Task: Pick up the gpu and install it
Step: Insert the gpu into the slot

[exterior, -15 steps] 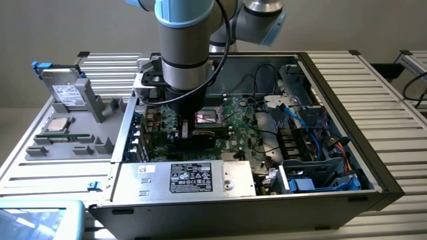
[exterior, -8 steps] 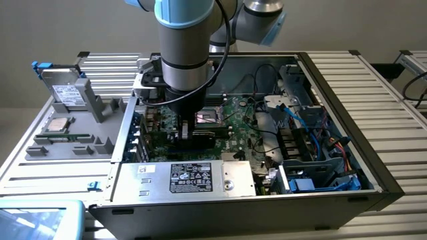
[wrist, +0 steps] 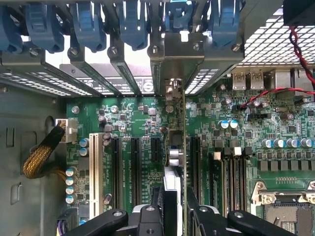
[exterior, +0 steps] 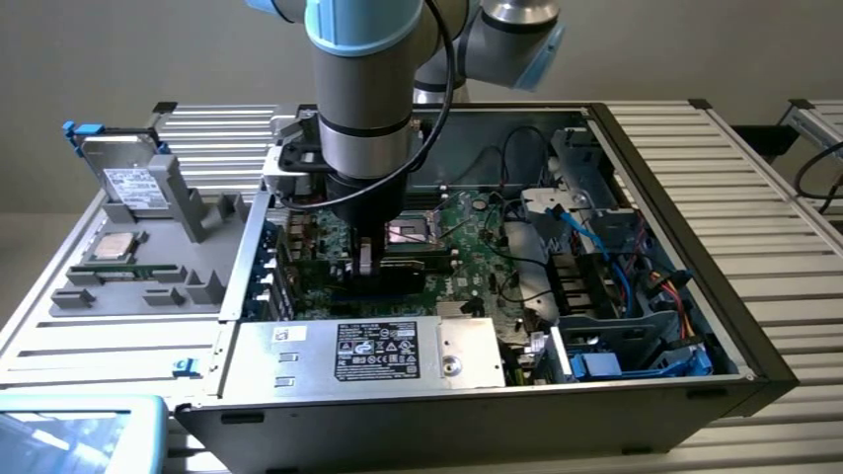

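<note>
Your gripper (wrist: 173, 209) is clamped on the gpu (wrist: 176, 147), which stands on edge over the motherboard (wrist: 138, 115), its silver bracket (wrist: 172, 54) up against the rear slot covers (wrist: 98, 73). The card sits in line with an expansion slot, between the black slots (wrist: 135, 167) on either side. In the exterior view, the arm (exterior: 369, 118) reaches straight down into the open computer case (exterior: 658, 296) on the bench (exterior: 777, 247).

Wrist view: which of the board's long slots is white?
The slot nearest the braided yellow cable, farthest from the card in the gripper; the other slots are black.
</note>
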Robot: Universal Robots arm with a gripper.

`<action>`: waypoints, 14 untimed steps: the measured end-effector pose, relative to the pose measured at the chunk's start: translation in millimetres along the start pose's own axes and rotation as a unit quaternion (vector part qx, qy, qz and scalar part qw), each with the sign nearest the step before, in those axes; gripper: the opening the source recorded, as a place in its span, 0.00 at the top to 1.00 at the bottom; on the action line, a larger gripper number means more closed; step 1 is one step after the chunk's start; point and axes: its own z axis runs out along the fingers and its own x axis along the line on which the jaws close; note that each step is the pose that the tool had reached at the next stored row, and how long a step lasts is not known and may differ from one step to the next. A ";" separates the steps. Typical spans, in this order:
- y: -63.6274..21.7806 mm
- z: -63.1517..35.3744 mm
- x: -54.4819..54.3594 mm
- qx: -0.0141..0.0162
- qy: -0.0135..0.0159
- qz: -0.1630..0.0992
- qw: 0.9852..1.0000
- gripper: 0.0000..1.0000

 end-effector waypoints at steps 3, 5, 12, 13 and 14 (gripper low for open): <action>0.0 0.0 0.0 0.000 0.000 -0.002 1.000 0.72; 0.0 0.0 0.0 0.001 0.000 -0.003 1.000 0.72; 0.1 0.0 0.0 0.001 0.000 -0.004 1.000 0.72; 0.1 0.1 0.0 0.001 0.000 -0.004 1.000 0.72; 0.1 0.1 0.0 0.001 0.000 -0.004 1.000 0.72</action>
